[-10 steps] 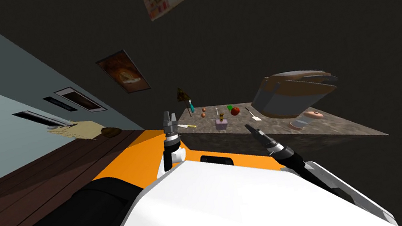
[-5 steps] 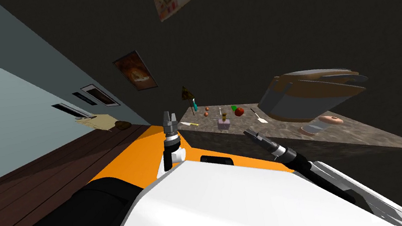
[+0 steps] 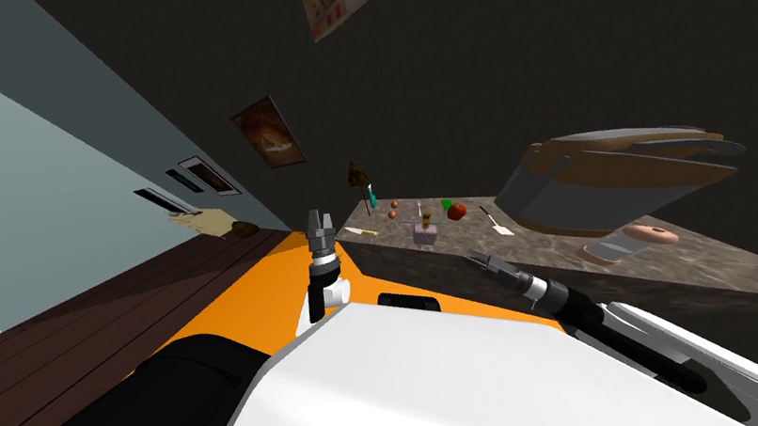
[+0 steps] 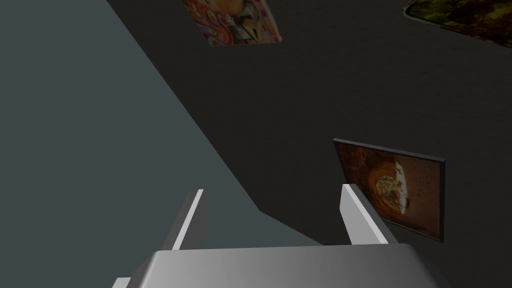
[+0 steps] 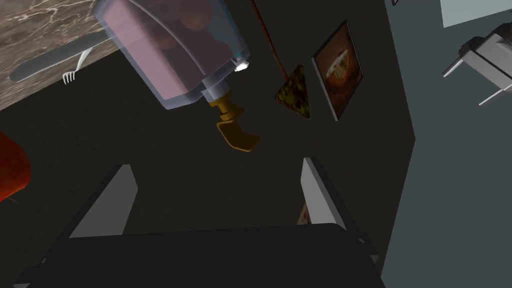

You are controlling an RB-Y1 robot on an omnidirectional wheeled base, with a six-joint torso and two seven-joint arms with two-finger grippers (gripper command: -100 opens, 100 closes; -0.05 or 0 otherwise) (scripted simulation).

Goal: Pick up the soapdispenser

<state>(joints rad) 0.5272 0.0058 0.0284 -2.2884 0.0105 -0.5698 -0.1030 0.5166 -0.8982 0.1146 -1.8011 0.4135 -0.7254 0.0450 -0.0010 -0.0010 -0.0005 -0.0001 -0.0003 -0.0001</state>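
Soap dispenser [image 3: 425, 232], mid-frame on worktop [image 3: 564, 247]: approach stage.
Right end effector [image 5: 216, 164] was noted with fingers apart, unloaded; dispenser body was best centred before closure.
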